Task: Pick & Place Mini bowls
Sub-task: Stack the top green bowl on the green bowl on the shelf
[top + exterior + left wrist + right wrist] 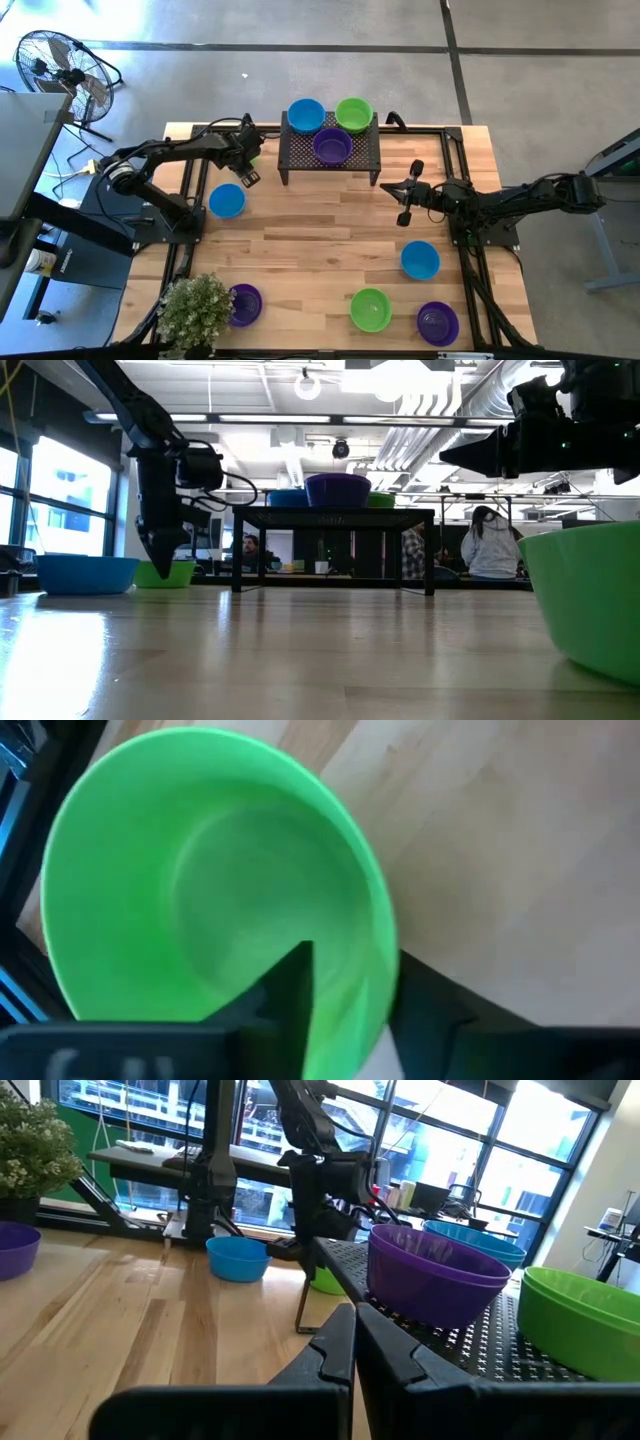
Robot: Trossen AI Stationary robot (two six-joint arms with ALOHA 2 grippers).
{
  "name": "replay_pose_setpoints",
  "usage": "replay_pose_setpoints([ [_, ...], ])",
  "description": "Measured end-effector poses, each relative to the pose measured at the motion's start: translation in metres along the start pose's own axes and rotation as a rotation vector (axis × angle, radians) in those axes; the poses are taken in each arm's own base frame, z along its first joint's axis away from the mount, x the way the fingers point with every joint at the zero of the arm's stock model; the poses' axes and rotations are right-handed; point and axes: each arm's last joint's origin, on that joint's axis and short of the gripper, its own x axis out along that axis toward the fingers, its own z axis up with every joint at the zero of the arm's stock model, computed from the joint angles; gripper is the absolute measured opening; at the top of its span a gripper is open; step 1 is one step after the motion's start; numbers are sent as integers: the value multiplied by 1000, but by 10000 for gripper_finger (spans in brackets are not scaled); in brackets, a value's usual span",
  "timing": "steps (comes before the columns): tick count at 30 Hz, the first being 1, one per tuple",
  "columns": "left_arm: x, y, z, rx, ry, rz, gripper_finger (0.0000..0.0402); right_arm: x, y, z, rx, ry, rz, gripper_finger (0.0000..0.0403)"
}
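A green mini bowl (200,890) sits on the table left of the black rack (330,160). In the high view my left arm covers most of it (256,152). My left gripper (355,970) is closing on its rim, and the low view shows it coming down onto the bowl (165,572). Blue (306,114), green (353,113) and purple (332,146) bowls rest on top of the rack. My right gripper (404,196) is shut and empty, above the table right of the rack. My left gripper straddles the green bowl's rim wall (385,970), with one finger (285,995) inside the bowl and the other (440,1020) outside it. The fingers come from above, pointing down. The bowl's base rests on the table (165,584).
Loose bowls lie on the table: blue (227,200), blue (420,260), green (370,310), purple (437,323) and purple (243,303). A potted plant (195,310) stands at the near left corner. Bare wood lies in the table's middle. People sit in the room behind the table.
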Motion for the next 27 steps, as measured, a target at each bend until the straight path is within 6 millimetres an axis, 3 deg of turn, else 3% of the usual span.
replay_pose_setpoints([
  [5, -3, 0, -1, 10, 12, -21, 14, 0, 0, 0, 0, 0, 0, 0],
  [11, -31, 4, 5, 29, 17, -19, 7, 0, 0, 0, 0, 0, 0, 0],
  [20, -109, -1, 2, 11, -126, -39, 3, 0, 0, 0, -1, 0, 0, 0],
  [27, -176, -40, -16, 27, -329, -199, 2, 0, 0, 0, -3, 0, 0, 0],
])
